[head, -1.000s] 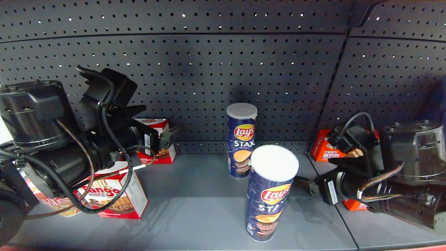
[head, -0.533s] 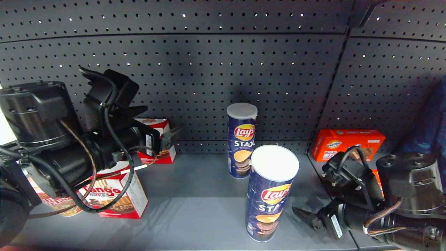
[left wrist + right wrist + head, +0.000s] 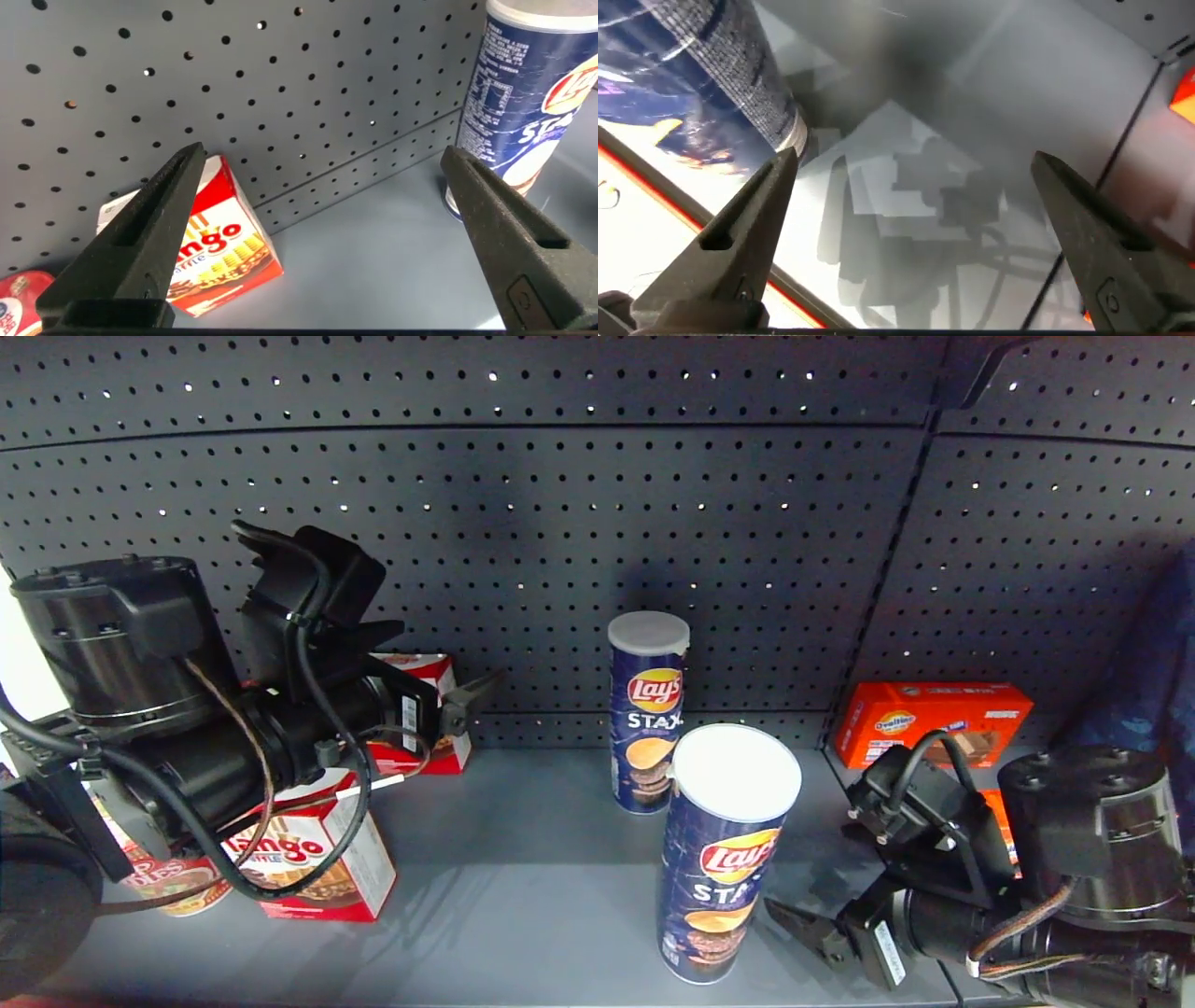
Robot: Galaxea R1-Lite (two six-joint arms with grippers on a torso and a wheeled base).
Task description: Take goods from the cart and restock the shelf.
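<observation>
A tall blue can of crisps with a white lid, the front can (image 3: 724,859), stands upright near the front edge of the grey shelf (image 3: 523,887). Everything else is placed from it. Just behind it and a little to the left, a back can (image 3: 646,709) of the same kind stands upright close to the dark pegboard (image 3: 560,523). The right claw (image 3: 915,159) hangs low over the shelf just to the right of the front can's base. It points toward the can without touching it, and its two fingers are spread wide with nothing between them. In the right wrist view the can's side lies close to one finger. The left claw (image 3: 322,163) is well to the left of the front can, raised off the shelf and near the pegboard. It is also spread wide and holds nothing. A wafer box (image 3: 317,859) stands on the shelf far to the left of the front can, under the left arm, with a red tub (image 3: 173,882) just beyond it. A smaller red and white box (image 3: 425,709) sits behind the left claw, against the pegboard. To the right of the front can and farther back, an orange box (image 3: 934,719) rests on the next shelf section.
</observation>
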